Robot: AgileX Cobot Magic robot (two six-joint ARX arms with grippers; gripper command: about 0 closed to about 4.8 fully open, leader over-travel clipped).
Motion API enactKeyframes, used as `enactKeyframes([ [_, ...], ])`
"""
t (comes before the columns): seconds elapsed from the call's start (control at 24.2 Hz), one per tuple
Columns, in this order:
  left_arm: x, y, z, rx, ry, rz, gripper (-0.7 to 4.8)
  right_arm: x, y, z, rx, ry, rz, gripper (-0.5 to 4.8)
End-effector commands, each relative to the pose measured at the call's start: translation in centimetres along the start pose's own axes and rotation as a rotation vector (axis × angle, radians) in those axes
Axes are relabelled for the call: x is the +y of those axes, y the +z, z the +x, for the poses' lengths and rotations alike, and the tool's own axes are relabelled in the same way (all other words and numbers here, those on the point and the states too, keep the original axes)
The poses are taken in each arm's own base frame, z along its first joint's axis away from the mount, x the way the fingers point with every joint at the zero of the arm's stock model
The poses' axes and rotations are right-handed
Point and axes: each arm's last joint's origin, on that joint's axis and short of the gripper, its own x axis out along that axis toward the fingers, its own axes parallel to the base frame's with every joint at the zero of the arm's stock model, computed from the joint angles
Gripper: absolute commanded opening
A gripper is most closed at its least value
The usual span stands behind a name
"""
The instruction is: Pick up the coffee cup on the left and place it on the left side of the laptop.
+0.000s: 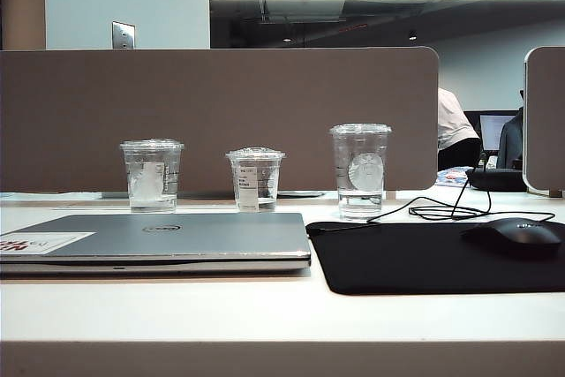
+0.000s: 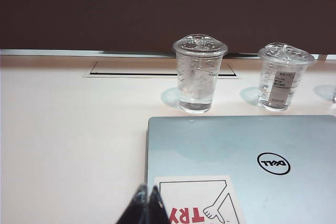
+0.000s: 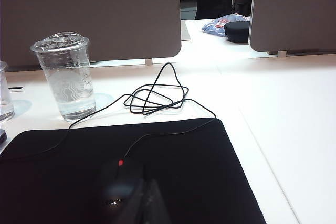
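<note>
The flat silver-grey laptop reads "Dell", its white sticker "TRY" in red; the lidded clear plastic coffee cup stands at its eleven o'clock. The left gripper is clenched empty over the laptop's near edge; the right gripper looks clenched above the black mouse.

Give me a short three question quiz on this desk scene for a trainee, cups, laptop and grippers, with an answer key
1. How many lidded clear cups stand behind the laptop and the mouse pad?
2. True or false: the coffee cup already sits to the left of the laptop.
3. Which item rests on the mouse pad: A) the mouse, B) the short labelled cup, C) the tall cup?

Key
1. Three.
2. False. It stands behind the laptop's back edge, untouched. The left gripper is shut and low over the laptop's near corner; the right gripper hangs over the mouse pad, fingertips together, holding nothing.
3. A.
</note>
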Motion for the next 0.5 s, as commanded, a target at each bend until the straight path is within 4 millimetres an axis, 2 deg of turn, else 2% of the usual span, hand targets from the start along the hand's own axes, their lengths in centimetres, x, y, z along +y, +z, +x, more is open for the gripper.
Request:
enactKeyframes([
  [0.04,0.0,0.2,0.0,-0.015,-0.003,0.002,-0.06,0.0,0.0,0.0,-0.018,0.004,0.005,-0.05],
  [0.37,0.0,0.6,-0.1,-0.042,-0.008,-0.003,-0.05,0.0,0.3,0.0,-0.026,0.005,0.005,-0.04],
  [0.5,0.0,2.4,-0.4,-0.141,0.011,-0.016,-0.05,0.1,2.4,-0.5,-0.082,0.020,0.009,-0.05],
])
